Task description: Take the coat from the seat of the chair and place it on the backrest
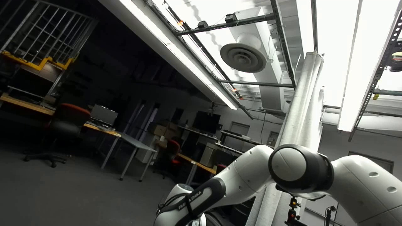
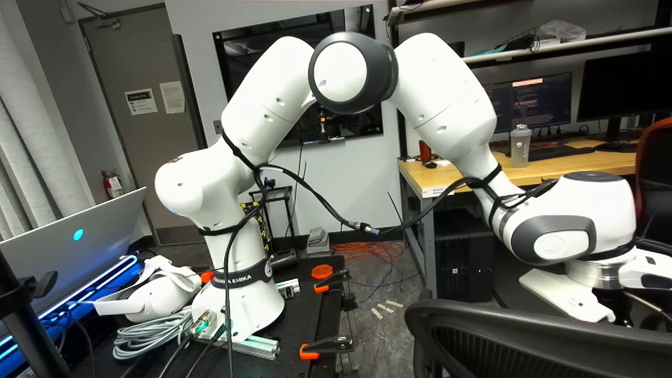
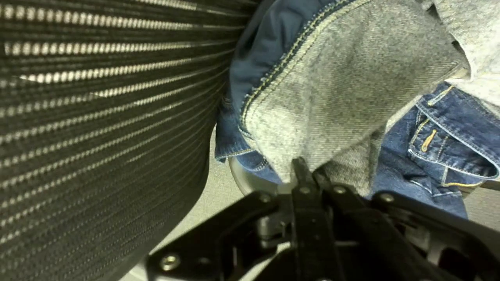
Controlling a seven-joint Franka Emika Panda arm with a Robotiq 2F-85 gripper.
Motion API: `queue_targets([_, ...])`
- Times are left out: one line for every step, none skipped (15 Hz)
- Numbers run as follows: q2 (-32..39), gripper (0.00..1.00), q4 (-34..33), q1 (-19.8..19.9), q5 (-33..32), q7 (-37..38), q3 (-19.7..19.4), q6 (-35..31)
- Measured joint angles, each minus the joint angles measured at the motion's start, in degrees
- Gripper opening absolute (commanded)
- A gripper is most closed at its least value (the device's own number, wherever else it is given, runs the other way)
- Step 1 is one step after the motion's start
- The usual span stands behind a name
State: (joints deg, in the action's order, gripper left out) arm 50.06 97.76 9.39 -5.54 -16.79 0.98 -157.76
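1. I stand in a robotics laboratory, which is partly arranged like an office.
2. My white arm (image 2: 349,73) is mounted on a black table (image 2: 310,315) with clamps (image 2: 329,345) at its edge.
3. In the background, two monitors (image 2: 625,86) stand on a wooden desk (image 2: 583,167).
4. Under the ceiling there run an air duct (image 1: 273,73) and metal rails (image 1: 285,47).
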Motion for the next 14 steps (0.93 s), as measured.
queue_targets([-1.29,0.01,1.31,-0.23,-0.35,-0.12,0.22,-1.16])
queue_targets([-2.89,0.01,2.85,-0.44,-0.79,-0.20,0.62,-2.21])
queue_targets([-4.68,0.01,4.46,-0.57,-1.02,-0.40,1.23,-2.96])
queue_targets([-6.68,0.01,6.09,-0.65,-1.18,-0.73,1.99,-3.52])
queue_targets([-8.70,0.01,7.61,-0.69,-1.21,-1.06,2.78,-3.99])
queue_targets([-10.83,0.01,9.11,-0.72,-1.21,-1.33,3.63,-4.30])
queue_targets([-12.90,0.01,10.41,-0.71,-1.21,-1.51,4.44,-4.36])
queue_targets([-15.05,0.01,11.67,-0.71,-1.20,-1.59,5.22,-4.39])
queue_targets([-17.21,0.01,12.80,-0.71,-1.14,-1.63,5.93,-4.41])
queue_targets([-19.44,0.01,13.82,-0.70,-1.01,-1.65,6.57,-4.42])
queue_targets([-21.50,0.01,14.59,-0.69,-0.77,-1.67,7.10,-4.42])
queue_targets([-23.56,0.01,15.22,-0.68,-0.54,-1.76,7.53,-4.42])
queue_targets([-25.46,0.01,15.63,-0.67,-0.28,-1.87,7.85,-4.42])
queue_targets([-27.40,0.01,15.99,-0.67,0.11,-2.04,8.11,-4.41])
